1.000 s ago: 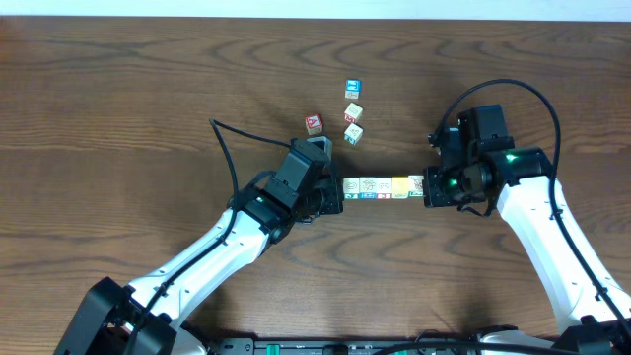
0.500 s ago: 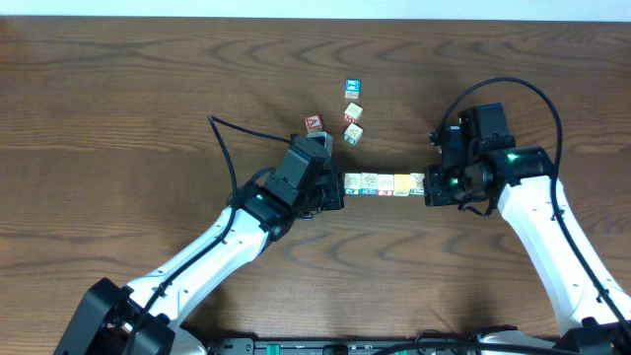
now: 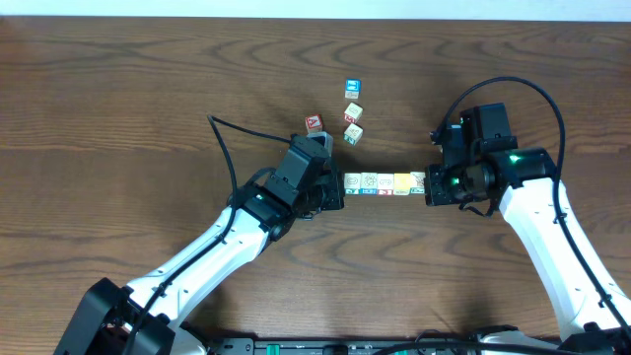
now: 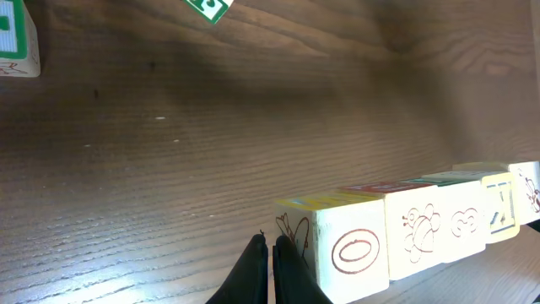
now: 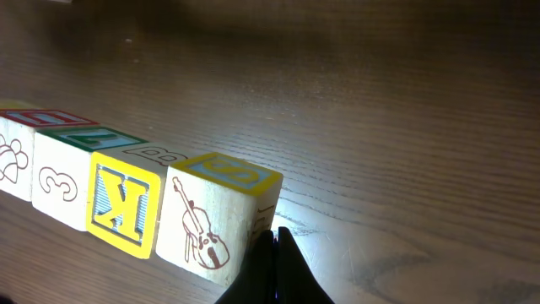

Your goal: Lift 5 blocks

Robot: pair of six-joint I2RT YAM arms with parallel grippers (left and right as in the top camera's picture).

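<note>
blocks: row of five small wooden alphabet cubes (image 3: pixel 385 184), one yellow-faced and the rest cream with little pictures. They sit mid-worktop (image 3: pixel 118 99), packed face to face in one line.
long axis: runs straight from one arm to the other, left to right in the overhead view
left hand (image 3: pixel 338 193): fingers pinched together with nothing between them, tips butted up against the end cube with the O (image 4: pixel 354 253)
right hand (image 3: pixel 430 187): same deal, closed on nothing, tips against the violin cube (image 5: pixel 211 224) at the other end
key relation: each hand sits on that axis at its own end, so the row's sandwiched and neither arm is nearer
off the wood?: honestly can't tell
my guess next: both rise together and keep squeezing inward, or the middle buckles
spares: red-faced cube (image 3: pixel 314 123) plus three loose cubes (image 3: pixel 352 111) behind the row, clear of it
</note>
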